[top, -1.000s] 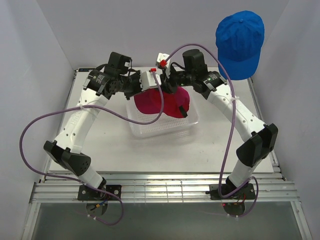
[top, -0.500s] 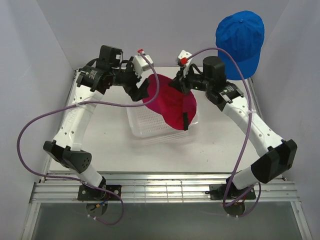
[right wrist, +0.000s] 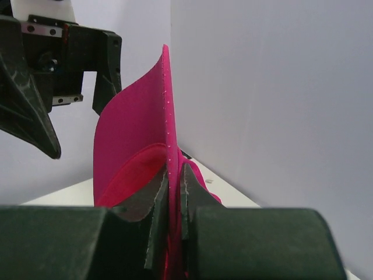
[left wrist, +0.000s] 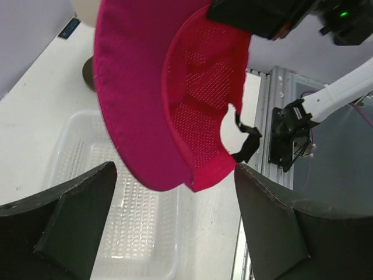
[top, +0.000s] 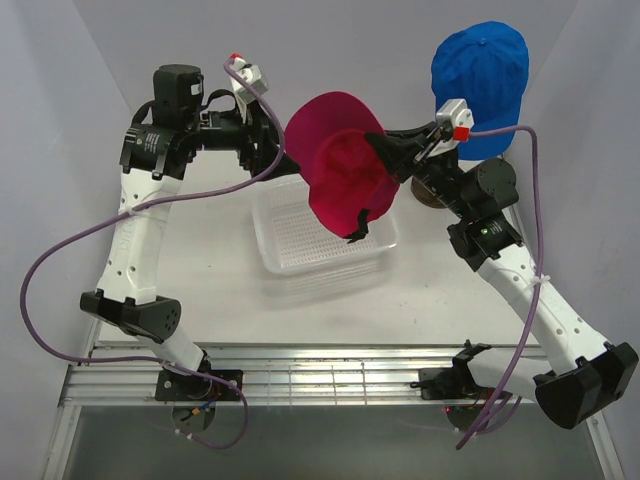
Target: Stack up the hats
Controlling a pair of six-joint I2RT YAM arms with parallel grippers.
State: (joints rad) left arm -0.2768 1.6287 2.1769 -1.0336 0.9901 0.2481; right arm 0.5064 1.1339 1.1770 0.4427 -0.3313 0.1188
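Top external view: the magenta cap had risen from the clear tray, pinched edgewise in the right gripper. The left gripper beside it gaped empty. Stacking on the blue cap seemed next.

Lab test booth (plain white walls)

Matt cloth magenta hat; clear glossy plastic tray.

No text, label or number is legible anywhere.
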